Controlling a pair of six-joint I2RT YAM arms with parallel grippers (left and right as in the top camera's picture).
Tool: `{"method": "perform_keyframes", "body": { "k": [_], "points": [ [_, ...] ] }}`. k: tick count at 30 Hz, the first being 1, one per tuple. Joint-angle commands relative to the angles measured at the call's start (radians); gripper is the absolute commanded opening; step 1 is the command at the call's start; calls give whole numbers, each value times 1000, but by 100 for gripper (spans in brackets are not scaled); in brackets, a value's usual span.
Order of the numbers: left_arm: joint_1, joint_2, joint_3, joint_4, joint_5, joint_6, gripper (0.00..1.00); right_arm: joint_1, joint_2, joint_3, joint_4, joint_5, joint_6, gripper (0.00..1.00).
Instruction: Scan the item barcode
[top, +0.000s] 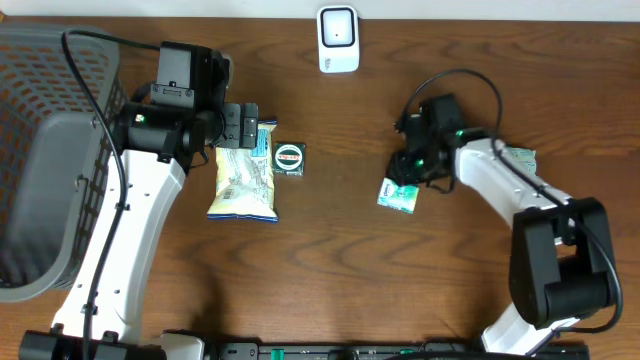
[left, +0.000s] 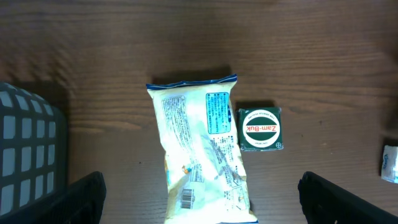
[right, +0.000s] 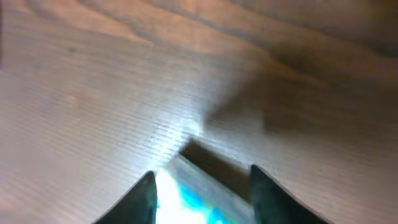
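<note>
Okay, the right claw (top: 410, 178) sits low over a small teal-and-white packet (top: 396, 197) that lies on the brown wooden desk (top: 340, 260), right of centre. Its wrist view is blurred. We see two dark fingers (right: 144, 199) apart with a bright teal edge between them, but we cannot tell whether they pinch it or only straddle it. The left claw (top: 248, 125) gapes wide and empty above a pale-yellow printed snack bag (left: 199, 155). That wrist view cuts off the bag's lower end, yet shows a barcode (left: 187, 199) and a green square Zam-Buk box (left: 260, 129) just beside the bag. Overhead shows the white scanner unit (top: 338, 40) at the far edge, the grey mesh basket (top: 40, 60) cropped at left, and another pale packet (top: 520, 157) half hidden behind the right arm (top: 500, 185).
</note>
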Motion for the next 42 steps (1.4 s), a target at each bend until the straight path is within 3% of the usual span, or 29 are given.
{"method": "perform_keyframes", "body": {
  "k": [1,8,19,32,39,42],
  "points": [
    [5,0,9,-2,-5,17,98,-54,-9,101,-95,-68,-9,46],
    [5,0,9,-2,-5,17,98,-85,30,102,-215,-100,-99,38],
    [5,0,9,-2,-5,17,98,-85,163,102,-227,-114,-140,36],
    [5,0,9,-2,-5,17,98,-90,192,103,-277,-116,-170,1],
    [5,0,9,-2,-5,17,98,-90,156,149,-298,-141,-184,1],
    [5,0,9,-2,-5,17,98,-90,144,192,-356,-141,-184,29]
  ]
}}
